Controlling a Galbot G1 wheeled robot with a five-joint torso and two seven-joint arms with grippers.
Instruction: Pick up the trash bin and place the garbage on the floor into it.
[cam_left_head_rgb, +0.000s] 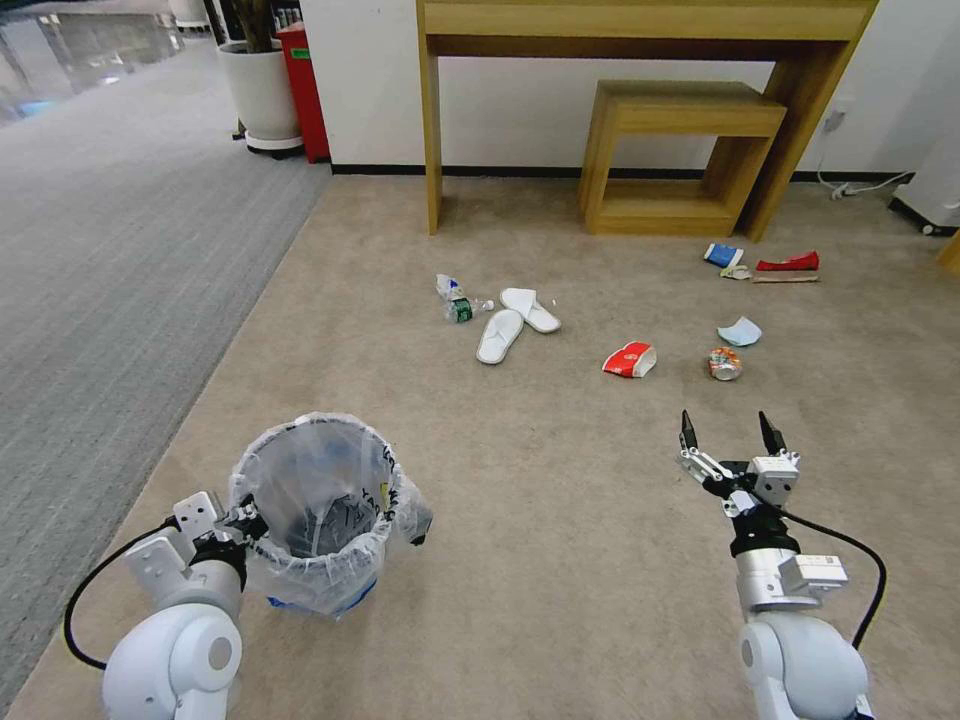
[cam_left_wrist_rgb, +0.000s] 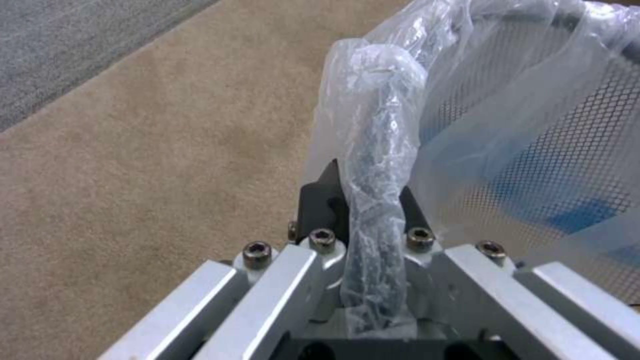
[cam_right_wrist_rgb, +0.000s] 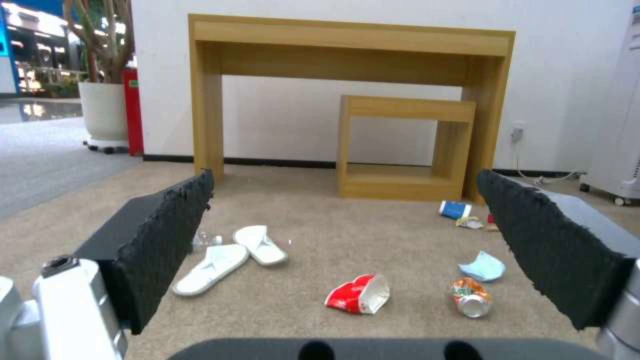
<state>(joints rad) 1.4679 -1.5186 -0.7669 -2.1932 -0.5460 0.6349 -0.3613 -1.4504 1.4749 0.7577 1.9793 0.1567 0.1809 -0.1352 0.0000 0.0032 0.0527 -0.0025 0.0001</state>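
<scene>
The trash bin (cam_left_head_rgb: 318, 505) is held above the beige carpet (cam_left_head_rgb: 540, 560) in the lower left of the head view, its clear bag liner (cam_left_head_rgb: 400, 500) draped over the rim. The left gripper (cam_left_head_rgb: 243, 523) is at the bin's left edge; in the left wrist view its fingers (cam_left_wrist_rgb: 319, 202) are clamped on the liner-wrapped rim (cam_left_wrist_rgb: 379, 165).

The right gripper (cam_left_head_rgb: 732, 432) hangs over bare carpet at lower right, jaws spread wide and holding nothing.

The garbage lies scattered mid-frame:
- Two white slippers (cam_left_head_rgb: 515, 320) lie side by side, with a clear bottle (cam_left_head_rgb: 455, 298) just to their left.
- The red-white packet (cam_left_head_rgb: 630, 359), orange can (cam_left_head_rgb: 725, 363) and pale blue mask (cam_left_head_rgb: 740, 331) lie to the right of centre.
- The blue-white cup (cam_left_head_rgb: 722, 254) and red wrapper (cam_left_head_rgb: 788, 263) lie further up, near the wooden desk (cam_left_head_rgb: 640, 60).
</scene>
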